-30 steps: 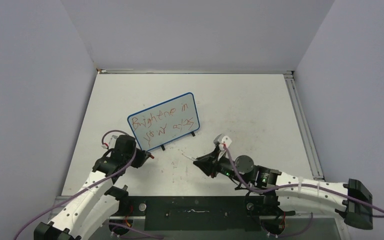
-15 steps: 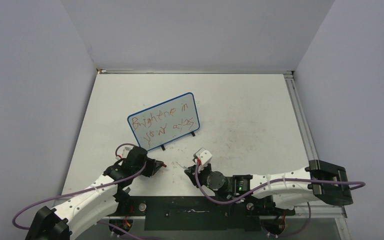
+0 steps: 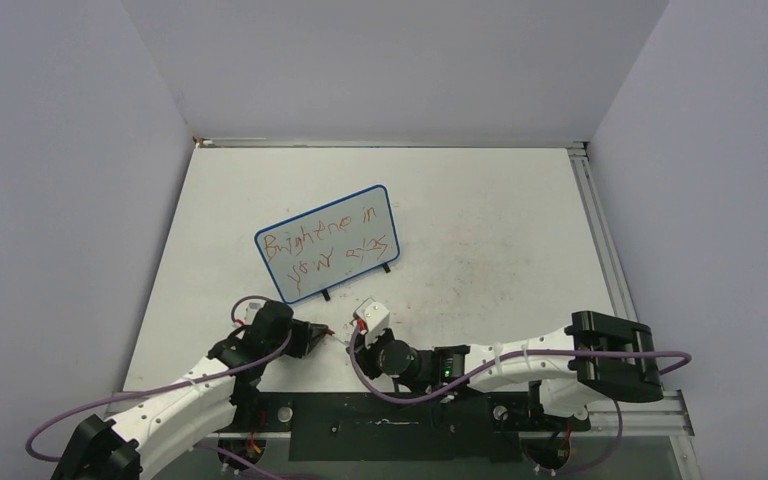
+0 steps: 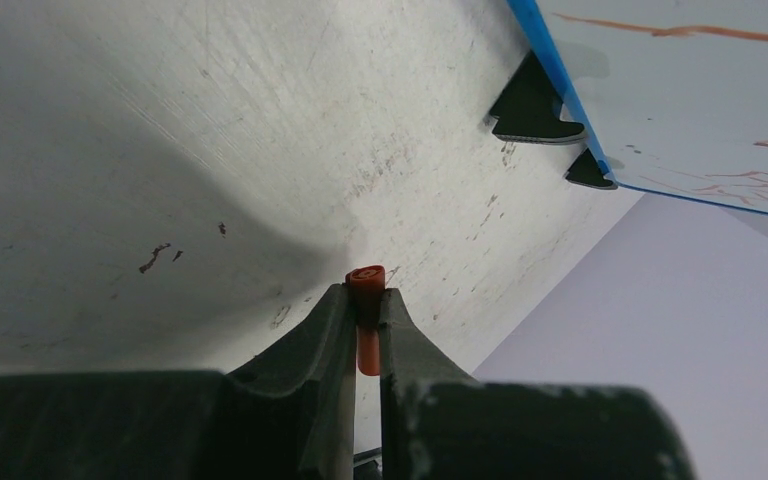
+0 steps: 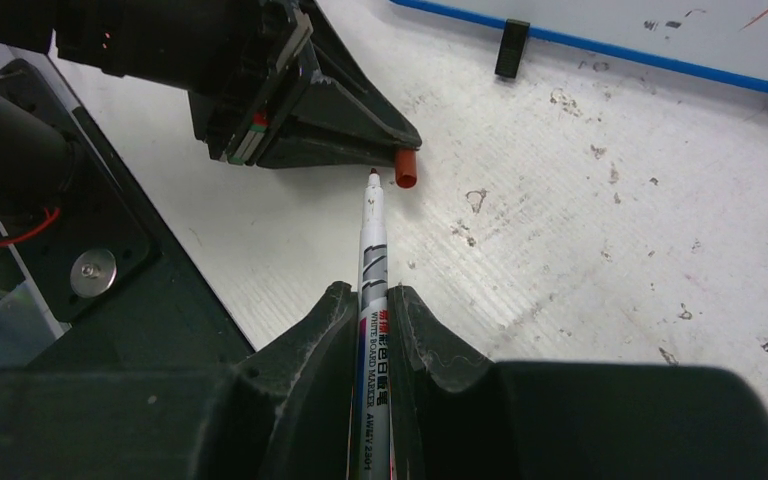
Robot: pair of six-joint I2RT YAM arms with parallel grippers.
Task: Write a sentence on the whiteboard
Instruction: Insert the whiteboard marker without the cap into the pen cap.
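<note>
The whiteboard [image 3: 343,270] stands on its black feet, tilted, left of the table's middle, with the sentence [image 3: 325,240] in red over two lines. My left gripper [image 3: 321,332] is low in front of the board, shut on a red marker cap [image 4: 367,283]. My right gripper [image 3: 357,342] faces it from the right, shut on a whiteboard marker [image 5: 372,262]. The marker's bare tip points at the cap [image 5: 406,167], a short way from it, beside the left fingers [image 5: 345,125]. In the left wrist view the board's blue frame [image 4: 550,70] shows at upper right.
A black base plate [image 3: 380,425] runs along the near table edge, close under both grippers. The tabletop [image 3: 500,220] carries faint red smudges and scuffs. Grey walls enclose the back and sides. A metal rail [image 3: 600,240] borders the right edge.
My right arm has swung left and nearer with the marker, bringing its tip up to the cap. My left gripper has shifted right and slightly nearer. The board has not moved.
</note>
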